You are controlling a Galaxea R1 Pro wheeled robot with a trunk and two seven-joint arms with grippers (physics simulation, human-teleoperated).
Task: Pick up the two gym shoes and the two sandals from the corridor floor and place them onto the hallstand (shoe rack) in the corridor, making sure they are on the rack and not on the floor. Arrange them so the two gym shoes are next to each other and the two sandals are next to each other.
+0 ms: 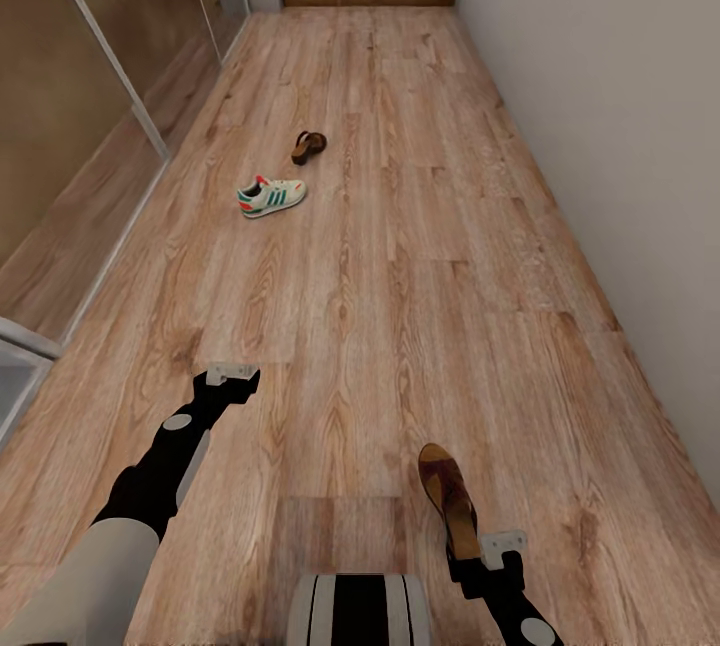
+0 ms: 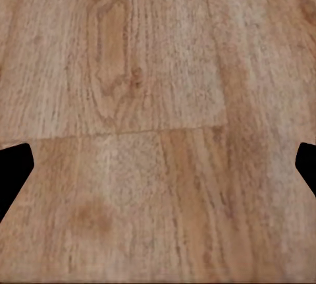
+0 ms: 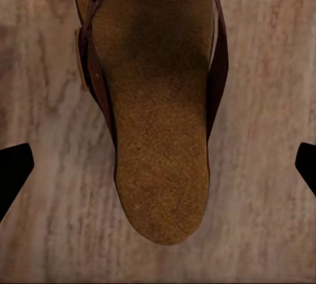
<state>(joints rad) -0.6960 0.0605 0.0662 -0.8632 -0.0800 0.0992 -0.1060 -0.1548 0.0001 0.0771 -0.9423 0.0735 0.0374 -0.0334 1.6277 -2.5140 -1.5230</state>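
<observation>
Sandal [image 3: 158, 113] (footbed up) lies between spread right gripper [image 3: 158, 165] fingers.

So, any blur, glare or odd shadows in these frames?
Head view: even light, no glare, faint shadows under the white green-striped gym shoe. Left wrist view: soft, slightly blurred wood-grain plank floor. Right wrist view: brown leather sandal fairly sharp, floor behind it soft.

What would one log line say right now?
right gripper: open over near sandal | left gripper: open, empty | gym shoe, far sandal: on floor
</observation>
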